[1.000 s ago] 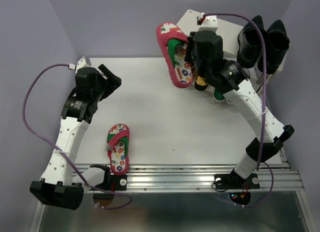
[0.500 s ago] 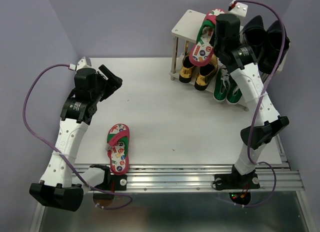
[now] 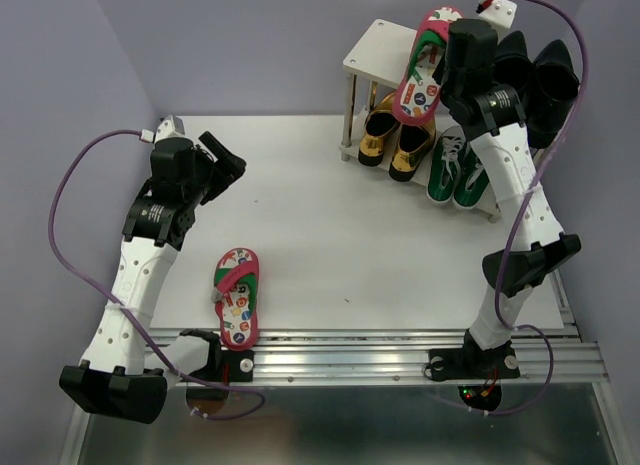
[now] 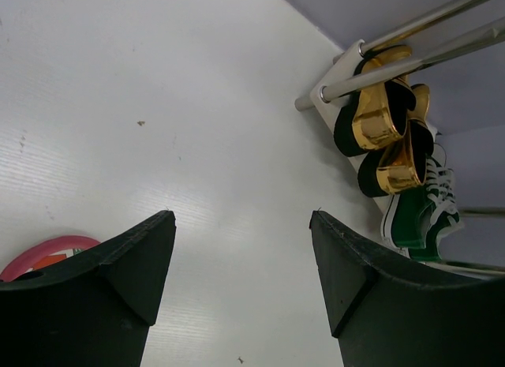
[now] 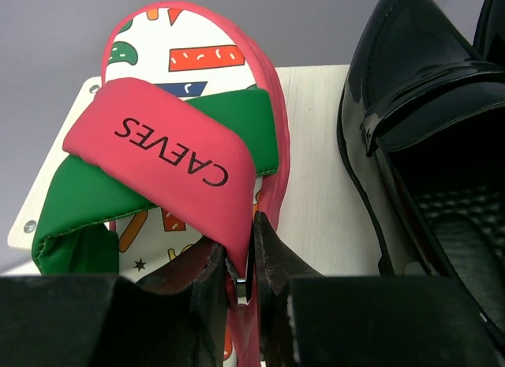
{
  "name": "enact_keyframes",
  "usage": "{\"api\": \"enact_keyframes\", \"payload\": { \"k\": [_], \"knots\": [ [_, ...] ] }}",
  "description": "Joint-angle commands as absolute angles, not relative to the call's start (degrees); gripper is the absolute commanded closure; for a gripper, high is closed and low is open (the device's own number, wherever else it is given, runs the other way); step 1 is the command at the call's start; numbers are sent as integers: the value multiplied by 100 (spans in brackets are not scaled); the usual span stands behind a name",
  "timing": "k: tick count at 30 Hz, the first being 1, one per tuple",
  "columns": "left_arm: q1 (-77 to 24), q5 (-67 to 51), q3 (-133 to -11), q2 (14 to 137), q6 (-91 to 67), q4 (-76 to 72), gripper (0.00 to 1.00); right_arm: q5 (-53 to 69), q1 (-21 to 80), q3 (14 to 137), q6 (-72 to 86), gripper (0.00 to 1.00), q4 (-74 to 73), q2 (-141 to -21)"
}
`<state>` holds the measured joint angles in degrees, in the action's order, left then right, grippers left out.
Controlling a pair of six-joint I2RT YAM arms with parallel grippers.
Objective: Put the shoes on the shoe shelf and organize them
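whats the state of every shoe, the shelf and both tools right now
held flip-flop: lifted, tilted over shoe shelf top
other flip-flop: flat on table, untouched
black loafers: paired on shelf top
gold loafers: paired under the top
green sneakers: paired under the top
left tool: open, empty
right tool: shut on held flip-flop's strap
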<state>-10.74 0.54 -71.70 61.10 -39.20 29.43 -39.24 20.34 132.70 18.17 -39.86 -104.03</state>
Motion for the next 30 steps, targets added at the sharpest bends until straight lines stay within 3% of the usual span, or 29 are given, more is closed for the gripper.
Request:
{"api": "enact_keyframes", "payload": {
  "k": [1, 30],
  "knots": [
    [-1037, 26, -7128, 6021, -3797, 2725, 20, -4131, 1899, 13693, 1767, 99, -3366, -10450],
    [-1028, -158, -7163, 6056, -3850, 2716, 20, -3463, 1354, 13886, 1538, 99, -3366, -10485]
  ]
}}
